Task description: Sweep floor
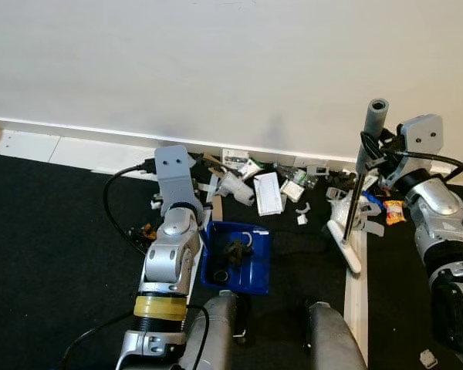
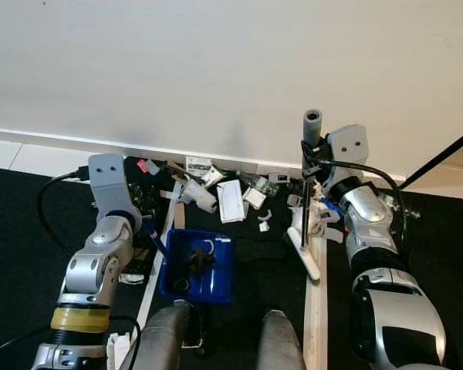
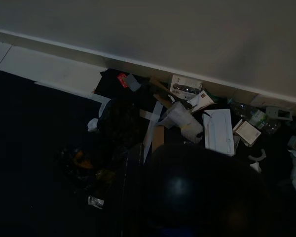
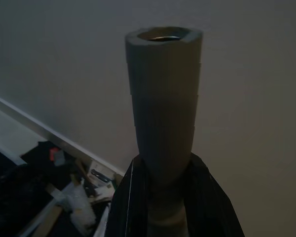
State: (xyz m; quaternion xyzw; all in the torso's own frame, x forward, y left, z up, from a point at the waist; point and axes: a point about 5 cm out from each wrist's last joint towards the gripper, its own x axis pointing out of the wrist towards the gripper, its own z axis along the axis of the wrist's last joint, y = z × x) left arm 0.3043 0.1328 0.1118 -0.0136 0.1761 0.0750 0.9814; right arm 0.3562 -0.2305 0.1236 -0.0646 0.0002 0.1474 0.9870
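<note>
Black floor (image 1: 46, 254) below white wall: litter pile (image 1: 262, 185) along baseboard. Blue dustpan (image 1: 238, 258) beside left end effector (image 2: 156, 240), apparently clasping its handle; grip unclear. Right end effector (image 4: 172, 197) clamped round upright grey broom handle (image 1: 374, 119); broom head (image 1: 344, 243) on floor.

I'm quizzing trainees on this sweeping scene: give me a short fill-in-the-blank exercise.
1. The right gripper is shut on the grey handle of the ___.
2. The dustpan by the left arm is coloured ___.
3. The litter lies on black floor against the ___.

Missing words: broom; blue; wall
</note>
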